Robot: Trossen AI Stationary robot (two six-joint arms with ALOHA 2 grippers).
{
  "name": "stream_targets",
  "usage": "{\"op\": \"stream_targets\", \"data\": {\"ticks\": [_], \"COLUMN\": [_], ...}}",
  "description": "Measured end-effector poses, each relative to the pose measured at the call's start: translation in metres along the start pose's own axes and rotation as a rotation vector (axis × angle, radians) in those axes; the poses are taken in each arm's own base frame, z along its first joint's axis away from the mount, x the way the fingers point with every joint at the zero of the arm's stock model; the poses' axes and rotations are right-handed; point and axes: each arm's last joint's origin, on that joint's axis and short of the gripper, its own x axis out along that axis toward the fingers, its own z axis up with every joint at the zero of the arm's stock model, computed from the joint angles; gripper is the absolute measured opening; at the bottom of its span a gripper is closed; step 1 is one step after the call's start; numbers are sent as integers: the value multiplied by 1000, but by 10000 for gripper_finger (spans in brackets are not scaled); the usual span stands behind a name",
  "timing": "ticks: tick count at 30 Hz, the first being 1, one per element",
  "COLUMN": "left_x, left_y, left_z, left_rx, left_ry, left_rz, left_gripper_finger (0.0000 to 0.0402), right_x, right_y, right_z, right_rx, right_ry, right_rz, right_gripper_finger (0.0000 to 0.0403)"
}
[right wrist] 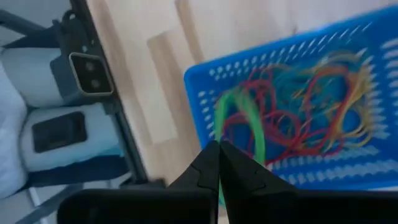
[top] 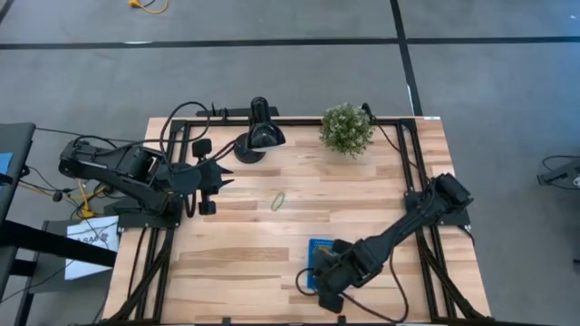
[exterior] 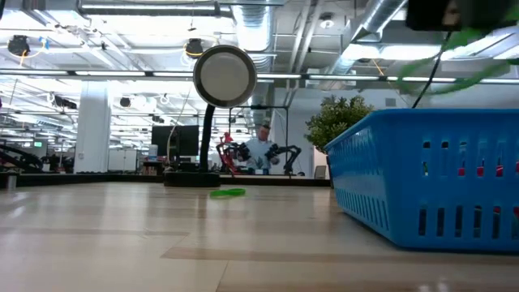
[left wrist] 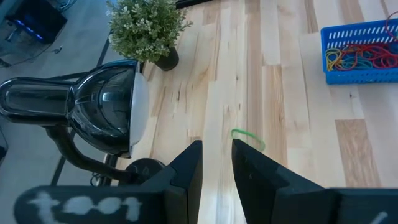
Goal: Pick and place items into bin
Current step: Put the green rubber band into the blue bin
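Note:
The blue bin point(top: 318, 246) stands near the table's near edge and holds several red, yellow and orange rubber bands point(right wrist: 311, 118). My right gripper point(right wrist: 218, 149) hovers over the bin point(right wrist: 348, 168), shut on a green rubber band point(right wrist: 239, 115). In the low view this band point(exterior: 454, 57) shows blurred above the bin's rim point(exterior: 422, 122). Another green rubber band point(top: 278, 201) lies flat on the wood mid-table. My left gripper point(left wrist: 216, 163) is open, high over the table's left part, pointing at that loose band point(left wrist: 249, 138) without touching it. My right gripper pinches the green rubber band point(right wrist: 231, 134) between its two shut fingertips, coming from above. The band is lifted clear and trails from the fingertips over the bin's inside. Which part of the loop it has is hidden by the fingers.
A black desk lamp point(top: 258, 136) stands at the far left of the table, and a small potted green plant point(top: 346, 129) stands at the far edge. Black cables point(top: 190, 122) and frame rails run along the table's sides. Bare wood lies between lamp and bin.

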Motion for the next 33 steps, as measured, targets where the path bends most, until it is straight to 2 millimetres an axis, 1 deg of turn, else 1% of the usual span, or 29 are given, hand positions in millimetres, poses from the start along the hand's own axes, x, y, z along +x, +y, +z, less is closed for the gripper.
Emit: {"op": "stream_targets", "data": {"ticks": [5,7,9,11,13,16,18,25,30,33], "left_x": [0,0,0,1,1,3,4,4,4,4], "left_y": [0,0,0,-1,-1,-2,-3,-3,-3,-3], "left_z": [0,0,0,0,0,0,1,1,1,1], "left_rx": [-2,-2,-2,0,5,13,15,16,16,16], "left_ry": [0,1,1,5,8,13,16,18,18,18], "left_rz": [-5,-10,-11,-10,-10,-10,-10,-10,-10,-10], "left_gripper_finger": [77,77,77,77,77,77,77,77,77,77], "right_x": [16,23,29,36,37,39,41,42,42,42], "right_y": [1,2,-3,-4,-10,-14,-17,-16,-21,-27], "right_z": [-5,0,0,8,7,12,9,8,16,23], "right_rx": [42,37,25,31,40,60,63,40,-28,-19], "right_ry": [82,90,127,114,147,151,180,219,165,159], "right_rz": [-12,23,-4,17,-28,-30,-60,-35,-50,-57], "right_gripper_finger": [0,0,0,0,5,21,37,89,117,131]}}
